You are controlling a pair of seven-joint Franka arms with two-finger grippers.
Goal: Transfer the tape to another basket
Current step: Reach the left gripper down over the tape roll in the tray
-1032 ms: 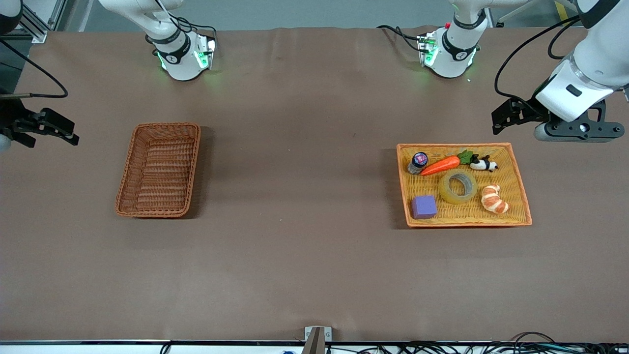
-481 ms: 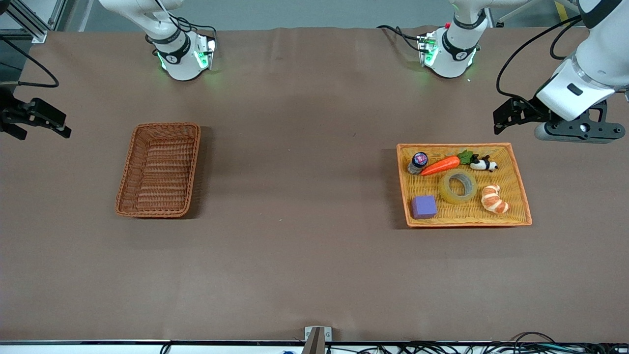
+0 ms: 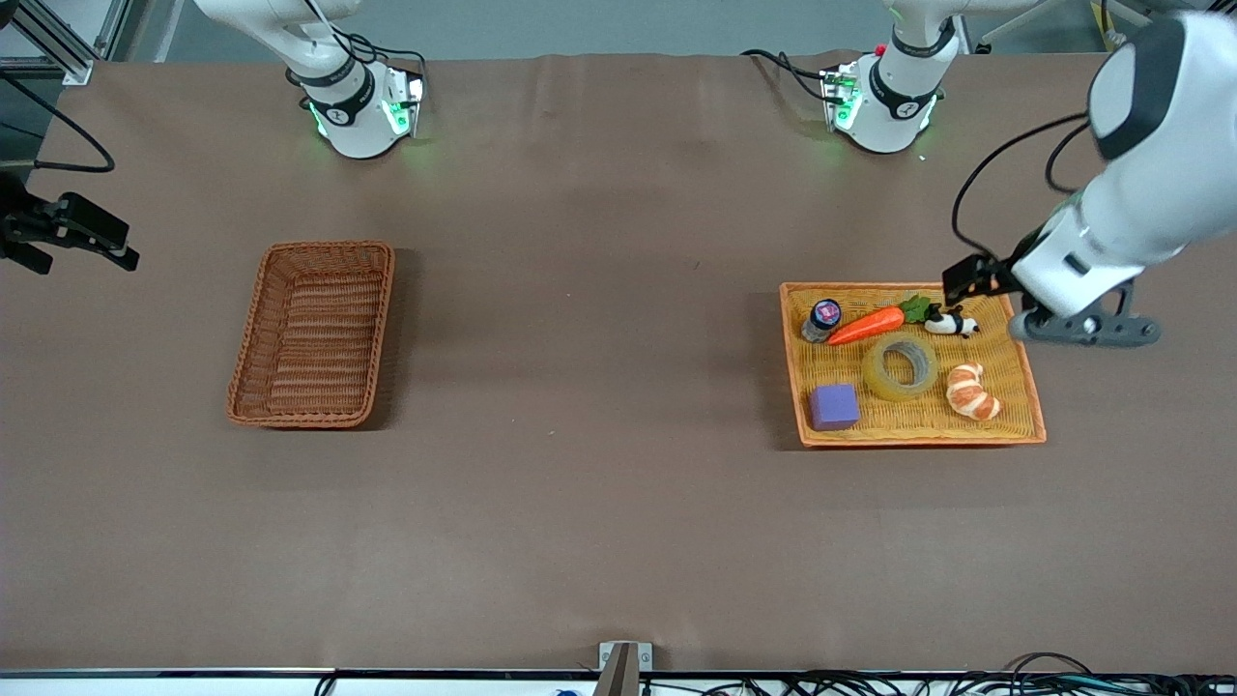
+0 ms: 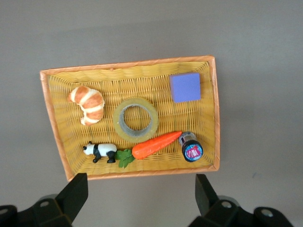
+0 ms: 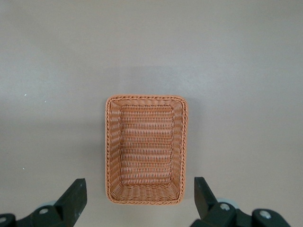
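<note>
Nothing carried over yet. Tape (image 3: pixel 901 365) lying flat near the middle of the orange-yellow tray basket (image 3: pixel 1026 372), toward the left arm's end of the tabletop, hole facing up, untouched. Around it in the same tray: a croissant (image 3: pixel 971 391) just beside it on the side of the tray's outer edge, a purple block (image 3: pixel 834 406) in the corner nearest the front camera and the table's middle, a carrot (image 3: pixel 867 325) lying just beside the roll's farther edge, a small panda figure (image 3: pixel 952 323) and a dark-capped bottle (image 3: pixel 822 320) along the farther rim. Left gripper (image 3: pixel 976 280) up in the air over the tray's farther rim near the panda, jaws spread wide, gripping nothing. Right gripper (image 3: pixel 82 232) hanging at the right arm's end of the tabletop, waiting, fingers (image 5: pixel 71 201) likewise released and empty. Dark wicker basket (image 3: pixel 314 333) standing empty, well apart from the tray. Left to do, by the look of it: the whole job, meaning descent onto the roll, a grasp across its wall, the lift, the carry across the table, perhaps with a handover between arms, and the release into the wicker basket.
</note>
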